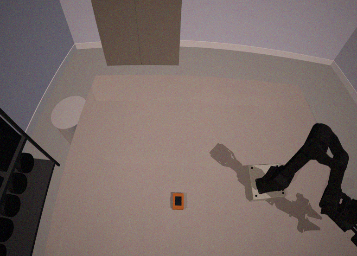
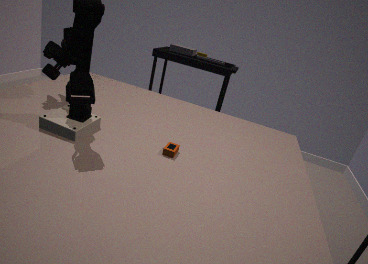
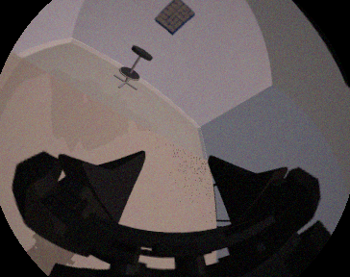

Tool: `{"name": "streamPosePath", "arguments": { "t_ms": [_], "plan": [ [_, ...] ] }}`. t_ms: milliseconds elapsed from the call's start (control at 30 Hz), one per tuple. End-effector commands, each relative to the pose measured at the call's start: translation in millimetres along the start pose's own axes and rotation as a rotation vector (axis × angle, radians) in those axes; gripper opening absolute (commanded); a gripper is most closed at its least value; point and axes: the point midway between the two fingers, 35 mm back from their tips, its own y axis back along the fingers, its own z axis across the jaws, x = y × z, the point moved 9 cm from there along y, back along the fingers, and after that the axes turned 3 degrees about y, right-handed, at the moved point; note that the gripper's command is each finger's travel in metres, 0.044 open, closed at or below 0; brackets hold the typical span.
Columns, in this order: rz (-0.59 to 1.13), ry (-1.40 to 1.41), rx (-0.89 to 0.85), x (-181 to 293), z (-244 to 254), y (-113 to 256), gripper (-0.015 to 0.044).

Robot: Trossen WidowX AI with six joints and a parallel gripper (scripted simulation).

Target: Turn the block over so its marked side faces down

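Observation:
The orange block (image 1: 177,207) (image 2: 170,152) lies flat on the table (image 1: 138,143) (image 2: 208,195). Its dark square mark (image 1: 178,201) (image 2: 171,146) faces up. My gripper (image 2: 47,60) (image 3: 178,157) is open, with nothing between its fingers. It is raised above the table on the far side of the arm's base from the block, well away from it. In the top view it is partly cut off at the right edge. The block is not in the wrist view.
The arm's pale base plate (image 1: 252,187) (image 2: 56,127) stands on the table, between the gripper and the block. A dark side table (image 2: 193,60) with a few items stands beyond the table edge. A round white stand (image 1: 69,112) and a brown cabinet (image 1: 138,28) are off the table.

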Motion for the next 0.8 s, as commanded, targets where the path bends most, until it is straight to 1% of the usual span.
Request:
{"name": "streamPosePath", "arguments": {
  "t_ms": [0,33,167,300,600,767],
  "plan": [
    [0.007,-0.008,0.002,1.8,-1.5,0.2,0.0426],
    [0.029,-0.031,0.008,7.3,-6.0,0.7,0.0440],
    [0.193,-0.215,0.063,51.5,-38.4,10.9,0.0440],
    [0.348,-0.409,0.128,97.5,-65.8,31.3,0.0440],
    [0.623,-0.803,0.299,186.6,-95.2,104.0,0.0440],
    [0.766,-1.076,0.420,230.0,-101.9,157.3,0.0440]
  ]
}}
